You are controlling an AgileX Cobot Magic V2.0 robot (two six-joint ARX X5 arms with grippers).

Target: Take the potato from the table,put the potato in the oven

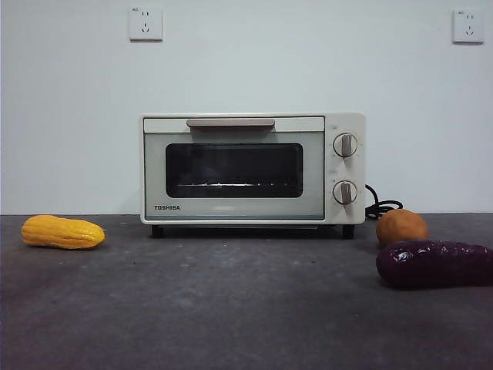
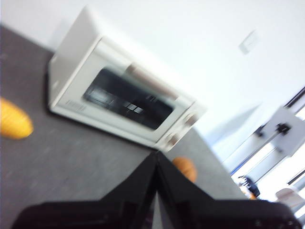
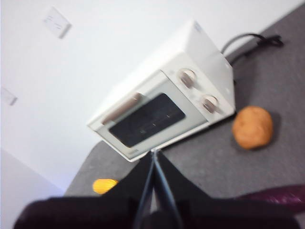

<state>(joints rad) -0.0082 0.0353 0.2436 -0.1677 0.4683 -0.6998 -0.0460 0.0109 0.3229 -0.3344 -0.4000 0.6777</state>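
Potato (image 1: 400, 227): on the table (image 1: 231, 308), beside the oven's knob end, just behind the purple vegetable (image 1: 435, 264).
Oven (image 1: 253, 169): door closed.
Left gripper (image 2: 156, 160): raised, jaws pressed together, empty.
Right gripper (image 3: 154, 153): raised, jaws together, empty.
Corn (image 1: 62, 231): far side.

Oven (image 1: 239, 169): smooth cream-white casing, glossy dark glass door. Table (image 1: 231, 308): rough, mottled matt grey. Potato (image 1: 400, 227): dull orange-brown skin. Purple vegetable (image 1: 435, 264): slightly glossy. Corn cob (image 1: 62, 231): bumpy yellow surface.
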